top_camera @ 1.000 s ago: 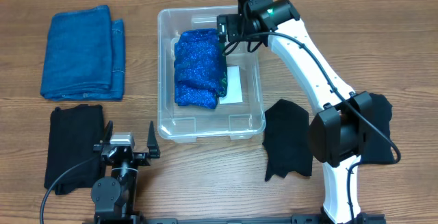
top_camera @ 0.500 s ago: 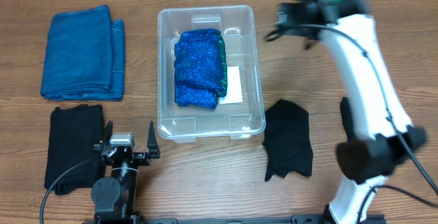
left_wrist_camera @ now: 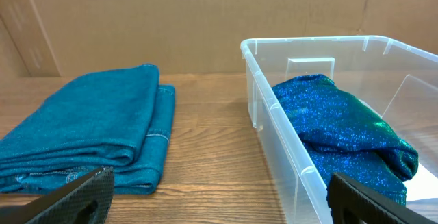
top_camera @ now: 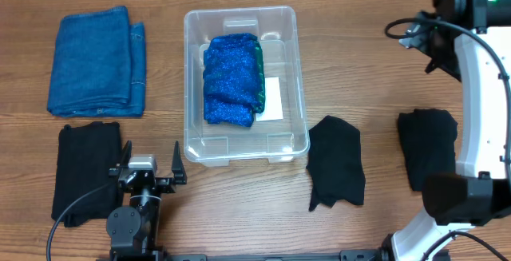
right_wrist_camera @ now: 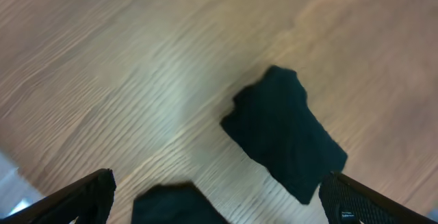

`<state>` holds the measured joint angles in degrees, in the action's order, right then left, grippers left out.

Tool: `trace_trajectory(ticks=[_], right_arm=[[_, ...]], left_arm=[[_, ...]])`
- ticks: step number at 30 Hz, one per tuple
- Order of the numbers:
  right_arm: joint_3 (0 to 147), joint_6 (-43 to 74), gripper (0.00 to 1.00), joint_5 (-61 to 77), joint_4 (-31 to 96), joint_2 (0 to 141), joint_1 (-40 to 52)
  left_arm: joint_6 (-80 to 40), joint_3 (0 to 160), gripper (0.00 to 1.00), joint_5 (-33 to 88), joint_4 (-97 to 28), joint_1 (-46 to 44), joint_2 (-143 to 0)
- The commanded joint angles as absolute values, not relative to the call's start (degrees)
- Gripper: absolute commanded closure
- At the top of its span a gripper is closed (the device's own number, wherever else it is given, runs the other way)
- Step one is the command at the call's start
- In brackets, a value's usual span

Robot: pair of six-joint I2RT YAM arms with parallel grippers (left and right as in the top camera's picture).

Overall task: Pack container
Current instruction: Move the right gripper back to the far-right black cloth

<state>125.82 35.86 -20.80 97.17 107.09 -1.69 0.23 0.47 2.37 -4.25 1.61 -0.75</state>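
- A folded blue garment (top_camera: 96, 60) lies toward the far left corner of the table, with a folded black cloth (top_camera: 86, 169) below it at the near left corner.
- The left gripper (top_camera: 150, 161) sits low at the near edge, just right of that black cloth. Its jaws are spread wide and hold nothing.
- The container (top_camera: 192, 77) stands upright at mid-table, nearer the far edge. A sparkly blue cloth (top_camera: 231, 77) fills its left half, and the white label (top_camera: 273, 97) shows through the bare right half.
- The container looks light, thin-walled and fairly stiff, with smooth sides that would probably slip in a pinch. The rim, or a short end wall, seems the safest place to grip. A push from the side would likely slide it across the wood.
- A black cloth (top_camera: 335, 161) lies just right of the container's near corner, and another (top_camera: 429, 145) lies toward the right edge. Both look soft and limp, best pinched at a thick fold.
- The right gripper (right_wrist_camera: 217, 198) hangs high over the far right corner, jaws wide apart and empty.
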Motion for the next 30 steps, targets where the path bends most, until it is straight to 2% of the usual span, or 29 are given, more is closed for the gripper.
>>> trace_trajectory(ticks=[1,7,12,17,22,23,25,30], right_arm=[[121.3,53.8,0.00,-23.4,97.0,106.5,-7.1],[111.4,69.2,0.00,-19.5,96.0,106.5,-14.6],[100.8,72.3,0.27,-15.3,90.0,106.5,-19.6],[91.2,72.3,0.34,-9.4,82.2,106.5,-22.6],[83.0,74.8,0.69,-6.5,77.4,106.5,-23.1],[81.0,76.8,0.81,-6.4,76.6,106.5,-23.1],[78.6,79.1,0.95,-6.3,75.7,106.5,-23.1],[74.9,79.6,0.96,-6.3,73.2,106.5,-23.1]], left_arm=[[1.3,0.3,0.00,2.4,-4.3,2.0,-0.4],[1.3,0.3,0.00,2.4,-4.3,2.0,-0.4],[1.3,0.3,0.00,2.4,-4.3,2.0,-0.4],[1.3,0.3,0.00,2.4,-4.3,2.0,-0.4],[1.3,0.3,0.00,2.4,-4.3,2.0,-0.4],[1.3,0.3,0.00,2.4,-4.3,2.0,-0.4],[1.3,0.3,0.00,2.4,-4.3,2.0,-0.4],[1.3,0.3,0.00,2.4,-4.3,2.0,-0.4]])
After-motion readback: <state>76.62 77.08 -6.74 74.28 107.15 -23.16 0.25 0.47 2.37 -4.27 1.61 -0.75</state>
